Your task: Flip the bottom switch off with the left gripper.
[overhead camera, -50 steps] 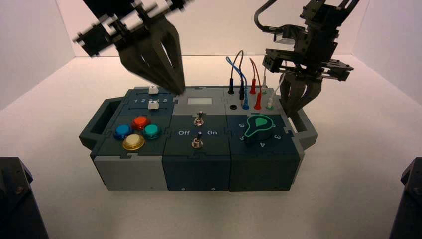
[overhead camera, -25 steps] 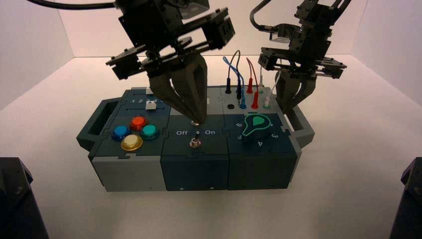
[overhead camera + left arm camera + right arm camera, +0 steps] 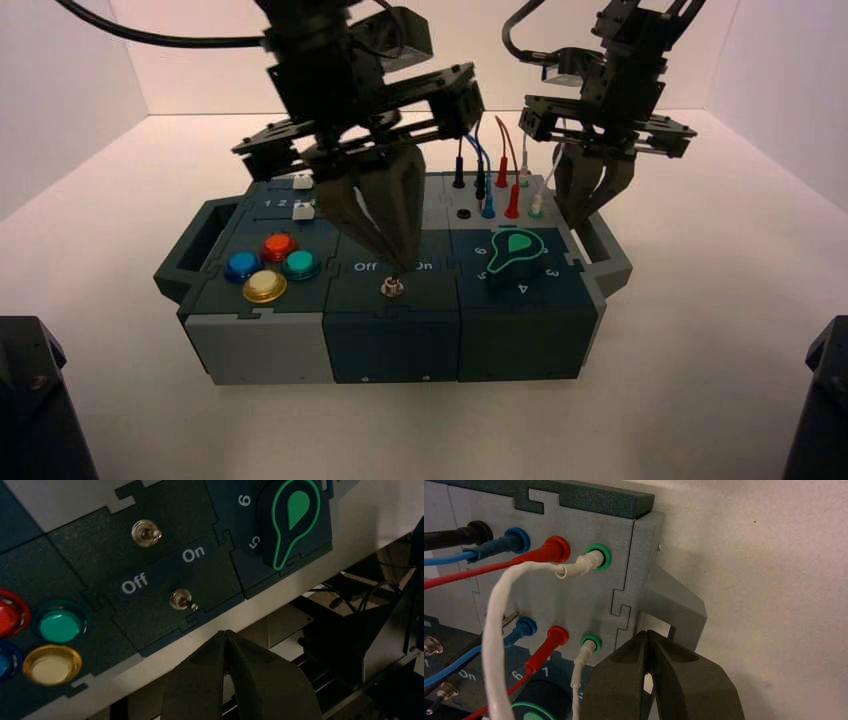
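Dark-teal box [image 3: 395,335] sat square to the rig, w/ the left gripper [image 3: 400,262] over its middle panel, fingers pinched to one point, prob. so the narrow tip could nudge a small lever w/o hitting its twin. Right gripper [image 3: 580,222] hung idle by the box's right handle, fingers also together. Bottom switch [image 3: 181,600] sat between "Off" and "On", lever leaning toward On, tip just above it.

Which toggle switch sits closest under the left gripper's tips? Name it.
The bottom switch, below the Off/On lettering: the left gripper has its closed tips just above it. The top switch lies farther back.
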